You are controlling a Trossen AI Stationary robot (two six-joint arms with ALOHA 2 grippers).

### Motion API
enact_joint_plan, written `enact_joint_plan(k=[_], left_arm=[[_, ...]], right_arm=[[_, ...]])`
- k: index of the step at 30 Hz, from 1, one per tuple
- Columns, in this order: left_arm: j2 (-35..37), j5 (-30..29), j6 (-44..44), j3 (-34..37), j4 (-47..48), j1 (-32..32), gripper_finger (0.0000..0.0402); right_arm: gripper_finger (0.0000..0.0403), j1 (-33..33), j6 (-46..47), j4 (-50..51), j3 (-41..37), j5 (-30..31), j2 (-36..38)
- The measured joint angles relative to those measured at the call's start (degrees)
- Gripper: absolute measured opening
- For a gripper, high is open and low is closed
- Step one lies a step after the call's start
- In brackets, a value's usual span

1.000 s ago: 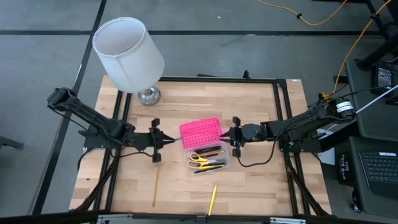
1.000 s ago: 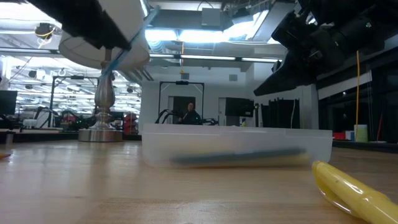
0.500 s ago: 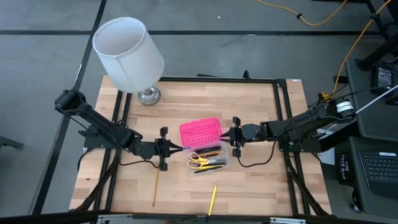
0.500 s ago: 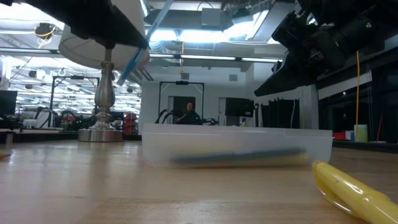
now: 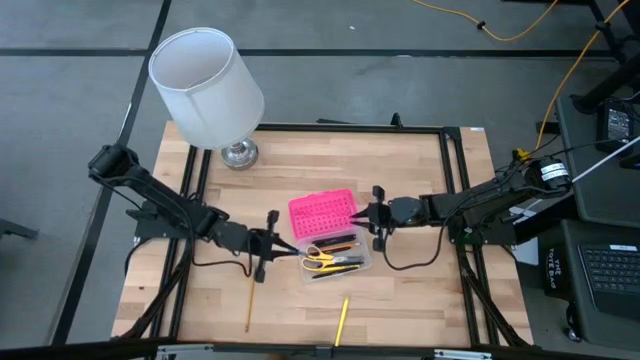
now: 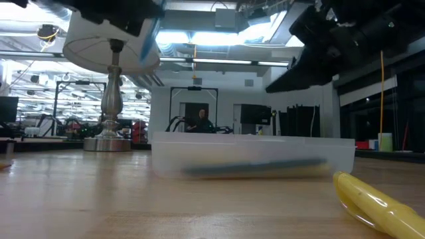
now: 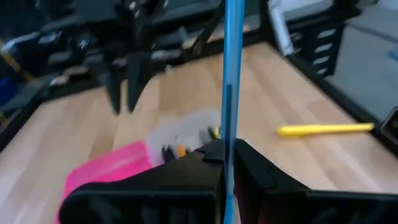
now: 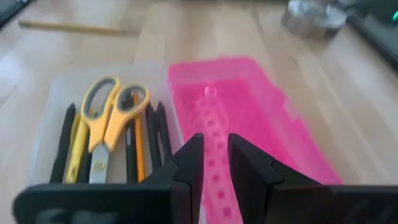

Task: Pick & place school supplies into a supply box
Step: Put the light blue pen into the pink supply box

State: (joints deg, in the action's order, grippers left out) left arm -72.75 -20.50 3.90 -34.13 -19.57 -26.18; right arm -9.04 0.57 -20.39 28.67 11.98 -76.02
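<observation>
My overhead view is evenly lit, with soft shadows on the table (image 5: pixel 400 170). The table-level view looks into bright ceiling lights (image 6: pixel 199 36), so my arms read as silhouettes; the near yellow pencil (image 6: pixel 372 202) is out of focus. Both my wrist views are blurred, though the blue pen (image 7: pixel 233 74) is fairly sharp.

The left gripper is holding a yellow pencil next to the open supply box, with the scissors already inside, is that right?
Not quite. The left gripper holds a blue pen, not a yellow pencil, as the left wrist view shows. The rest stands: it is beside the open supply box, and the scissors already lie inside.
</observation>
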Motion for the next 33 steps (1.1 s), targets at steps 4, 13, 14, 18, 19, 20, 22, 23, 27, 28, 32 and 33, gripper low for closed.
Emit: enact_joint_plan(k=[4,13,14,18,19,20,22,23,27,28,32,33], left_arm=[[0.02,2.52,1.66,0.0,-1.8,1.6,0.0003],[0.02,2.51,1.46,0.0,-1.67,5.85,0.0003],[-0.09,2.51,1.64,-0.14,-1.51,5.9,0.0003],[-2.46,1.6,1.38,-3.09,-1.05,6.19,0.0003],[-3.63,1.6,1.38,-4.18,-0.99,6.21,0.0003],[-4.98,1.68,1.38,-5.37,-0.29,6.23,0.0003],[-8.04,2.3,1.38,-8.16,1.4,6.19,0.0003],[-9.57,2.32,1.38,-9.63,2.35,6.19,0.0003],[-16.2,2.2,1.38,-16.45,8.27,6.7,0.0003],[-17.72,2.24,1.35,-18.34,10.25,6.87,0.0003],[-22.53,2.28,-1.04,-25.16,17.15,6.85,0.0003],[-23.59,2.24,-1.81,-26.73,18.45,6.82,0.0003]], right_arm=[[0.0078,0.0,-1.55,-1.99,0.0,-0.02,0.02],[0.0078,-0.51,3.67,0.03,0.0,-0.01,0.05],[0.0078,-0.82,3.66,0.85,0.0,0.03,0.17],[0.0078,-1.46,5.36,5.33,0.0,-0.05,2.0],[0.0078,-1.54,6.25,6.78,0.0,-0.03,2.81],[0.0078,-1.61,6.9,8.07,0.0,0.03,3.72],[0.0078,-2.04,8.45,10.15,0.0,-0.18,5.69],[0.0078,-2.14,9.37,11.49,0.0,-0.75,6.91],[0.0078,-3.35,11.74,14.14,0.0,-3.92,11.54],[0.0078,-3.93,12.28,14.65,0.0,-4.24,12.73],[0.0078,-6.4,12.7,17.67,0.02,-4.1,16.49],[0.0078,-7.02,12.7,18.14,0.02,-3.54,17.0]])
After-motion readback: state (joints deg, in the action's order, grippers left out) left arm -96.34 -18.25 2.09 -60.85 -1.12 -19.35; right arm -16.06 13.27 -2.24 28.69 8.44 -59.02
